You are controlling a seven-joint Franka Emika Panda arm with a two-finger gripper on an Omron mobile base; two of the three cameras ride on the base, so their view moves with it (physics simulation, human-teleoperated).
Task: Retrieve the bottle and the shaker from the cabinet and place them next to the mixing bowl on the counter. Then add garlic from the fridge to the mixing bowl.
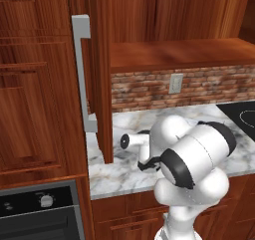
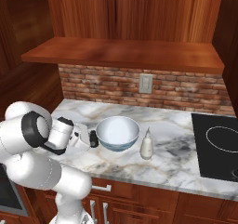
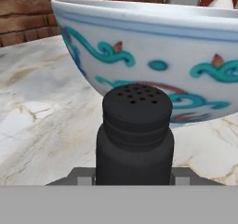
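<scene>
Your gripper (image 2: 93, 139) has its jaws clamped on the shaker (image 3: 135, 135), taken low on its dark cylindrical body, with the perforated rounded top standing clear above. It sits upright just beside the mixing bowl (image 2: 117, 133), low over the marble tabletop (image 2: 176, 160); whether its base touches the stone, you cannot tell. The cream bottle (image 2: 146, 144) already stands on the bowl's other side. Treat the shaker as light, rigid and smooth: a grip around the straight lower body suits it, since the narrower top would likely slip. The bowl looks ceramic and fragile, so avoid knocking its wall when you let go.
</scene>
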